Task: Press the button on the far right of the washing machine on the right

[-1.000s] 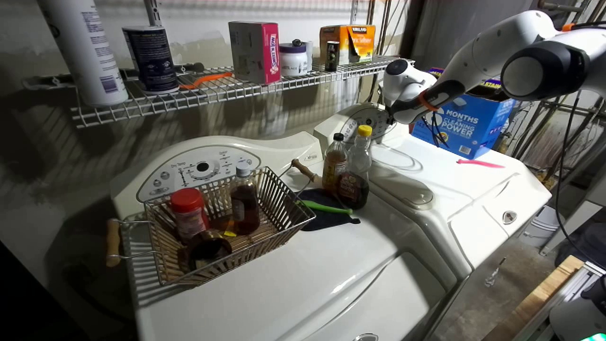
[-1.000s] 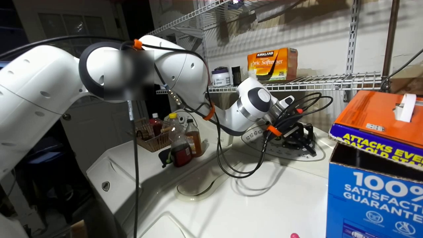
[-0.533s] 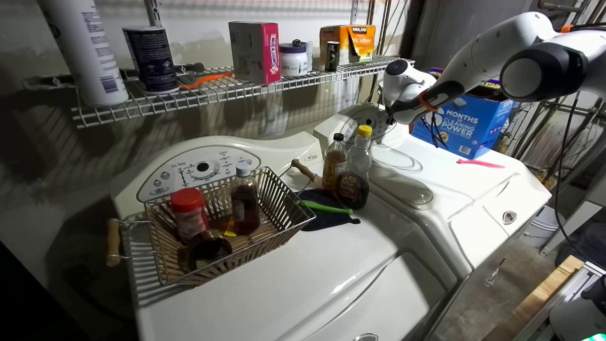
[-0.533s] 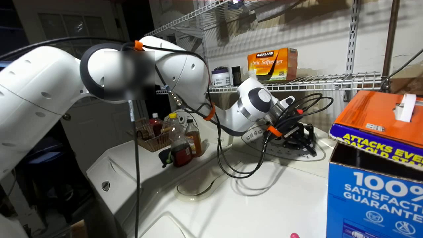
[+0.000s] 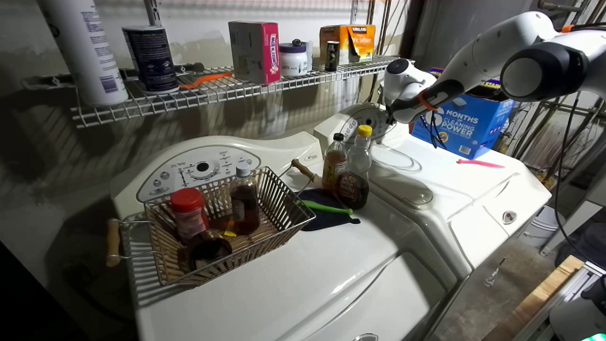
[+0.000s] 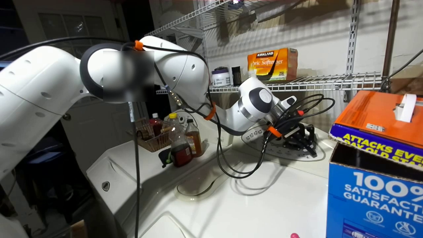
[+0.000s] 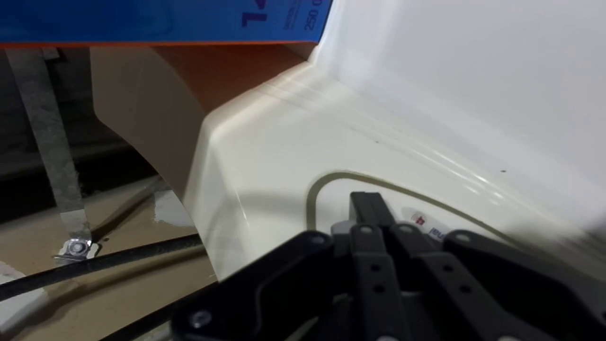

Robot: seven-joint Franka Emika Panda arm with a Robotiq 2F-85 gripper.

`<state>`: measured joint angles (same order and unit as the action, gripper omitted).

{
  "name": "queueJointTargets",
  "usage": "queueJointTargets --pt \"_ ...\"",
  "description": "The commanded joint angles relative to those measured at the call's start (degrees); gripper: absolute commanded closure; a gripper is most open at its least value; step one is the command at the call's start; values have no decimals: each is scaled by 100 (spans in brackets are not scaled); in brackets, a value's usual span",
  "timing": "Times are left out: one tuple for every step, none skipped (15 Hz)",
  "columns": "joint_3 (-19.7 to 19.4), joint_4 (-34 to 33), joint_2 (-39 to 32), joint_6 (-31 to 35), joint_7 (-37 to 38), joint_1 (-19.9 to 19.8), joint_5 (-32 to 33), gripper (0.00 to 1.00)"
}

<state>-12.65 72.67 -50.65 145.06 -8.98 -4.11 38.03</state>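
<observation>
The white washing machine point(image 5: 454, 163) on the right shows in both exterior views, its glossy lid point(image 6: 281, 201) below a curved console point(image 5: 348, 125) with an outlined oval panel. My gripper point(image 6: 313, 153) is at the panel's right end in an exterior view, partly hidden by cables. In the wrist view the fingertips point(image 7: 371, 201) are together with nothing between them, over the white end of the panel point(image 7: 331, 199), beside a small red mark. A pale grey rounded shape shows beside the left finger; I cannot tell whether it is the button. Contact with the panel is unclear.
A blue and orange detergent box point(image 6: 373, 198) stands close to the right of the console. A wire shelf point(image 6: 317, 84) runs above. Bottles point(image 5: 357, 175) and a wire basket point(image 5: 227, 227) stand on the left machine. A pink object point(image 5: 480, 163) lies on the right machine's lid.
The wrist and its cables have shifted very slightly to the right in an exterior view. The gripper stays at the panel's right end. Nothing else has visibly moved.
</observation>
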Motion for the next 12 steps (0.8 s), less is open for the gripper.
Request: queueJointTargets --pt "193 174 291 -737 -587 -16 -313 73" --pt "337 372 503 -973 -805 -43 -462 68" --pt "424 505 672 -1228 -952 -40 -594 60" --pt "481 619 835 -1506 -1062 -20 -732 55" --pt "566 780 1058 -1771 -1205 -24 -875 47" --pt "665 900 1268 -2047 -1338 -44 -1065 40" --pt "801 1046 1513 -2328 -1477 -102 -1341 34" --pt "883 1190 1760 -2565 -1495 -150 -1567 27" --pt "960 1328 2002 -2799 -1551 -207 -1803 20" --pt "1014 1529 2297 -2971 -1534 -262 -2041 12" --pt "1058 1690 2560 -3116 -1512 -318 -2293 6" --pt "1085 1823 2803 -3247 -1454 -365 -2539 2"
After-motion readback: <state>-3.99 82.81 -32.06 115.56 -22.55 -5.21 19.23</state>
